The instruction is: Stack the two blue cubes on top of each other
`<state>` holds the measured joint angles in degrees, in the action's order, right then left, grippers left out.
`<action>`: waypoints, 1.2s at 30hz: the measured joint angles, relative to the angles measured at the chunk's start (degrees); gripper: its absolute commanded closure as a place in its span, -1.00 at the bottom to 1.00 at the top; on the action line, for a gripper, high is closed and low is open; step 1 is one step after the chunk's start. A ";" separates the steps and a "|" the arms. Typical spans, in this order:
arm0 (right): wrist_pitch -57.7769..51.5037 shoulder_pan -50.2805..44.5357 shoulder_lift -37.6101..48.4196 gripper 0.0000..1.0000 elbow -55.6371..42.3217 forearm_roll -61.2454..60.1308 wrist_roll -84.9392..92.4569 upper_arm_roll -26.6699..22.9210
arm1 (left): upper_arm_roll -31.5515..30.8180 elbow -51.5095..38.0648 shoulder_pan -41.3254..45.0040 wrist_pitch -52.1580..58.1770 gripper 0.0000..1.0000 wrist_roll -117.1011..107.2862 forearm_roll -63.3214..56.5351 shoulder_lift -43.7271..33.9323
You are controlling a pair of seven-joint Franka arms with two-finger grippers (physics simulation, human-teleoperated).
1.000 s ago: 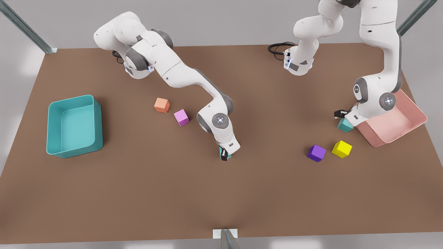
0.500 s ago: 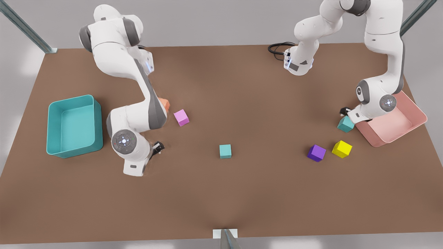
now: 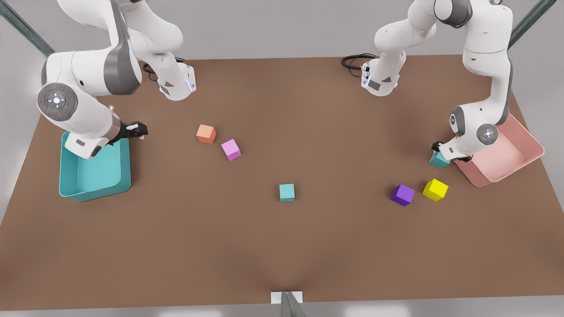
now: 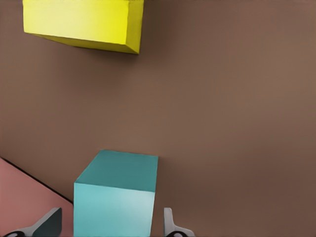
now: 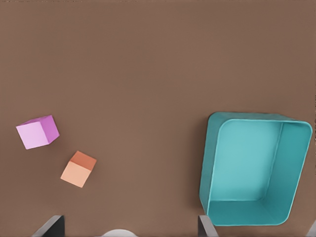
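Note:
One blue cube [image 3: 287, 193] lies alone in the middle of the table. The other blue cube [image 3: 439, 161] [image 4: 118, 197] sits against the pink bin [image 3: 524, 141] at the front view's right. My left gripper [image 3: 438, 150] [image 4: 111, 223] is low over this cube. It is open, with one finger on each side and small gaps between the fingers and the cube. My right gripper [image 3: 137, 130] [image 5: 127, 226] hangs open and holds nothing, high over the far right corner of the teal bin [image 3: 70, 191] at the front view's left.
An orange cube [image 3: 205, 134] and a pink cube [image 3: 231, 149] lie left of centre. A purple cube [image 3: 403, 195] and a yellow cube [image 3: 435, 189] [image 4: 84, 24] lie close to the left gripper's cube.
My right gripper let go of the middle blue cube and swung away to above the teal bin. My left gripper shifted slightly over the cube by the pink bin.

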<state>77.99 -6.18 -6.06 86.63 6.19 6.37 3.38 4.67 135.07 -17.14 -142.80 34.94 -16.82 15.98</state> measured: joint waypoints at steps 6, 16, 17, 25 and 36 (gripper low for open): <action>5.98 -0.49 -1.33 -1.00 -0.07 0.38 -2.39 -0.46 | -0.78 0.03 0.06 -1.43 -1.00 0.41 0.13 1.94; 9.16 0.67 -2.41 -1.00 -0.25 -1.01 -4.84 -0.57 | -0.96 -0.45 0.06 -2.13 -0.42 0.69 -0.05 3.07; 9.27 0.72 -2.43 -1.00 -0.27 -1.13 -5.02 -0.57 | -1.36 -0.47 0.34 -1.95 -0.42 0.64 0.73 2.15; 9.75 0.71 -2.45 -1.00 -0.29 -1.74 -6.14 -0.56 | -24.17 -23.74 3.42 20.28 -0.42 -9.15 10.30 -5.26; 10.17 1.27 -3.04 -1.00 -0.26 -2.19 -7.01 -0.57 | -30.40 -72.59 35.74 35.11 -0.43 -45.43 5.31 35.33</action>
<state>88.16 -4.90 -9.10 86.37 4.00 -0.65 2.81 -25.72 62.49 18.60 -107.70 -10.49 -11.51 51.31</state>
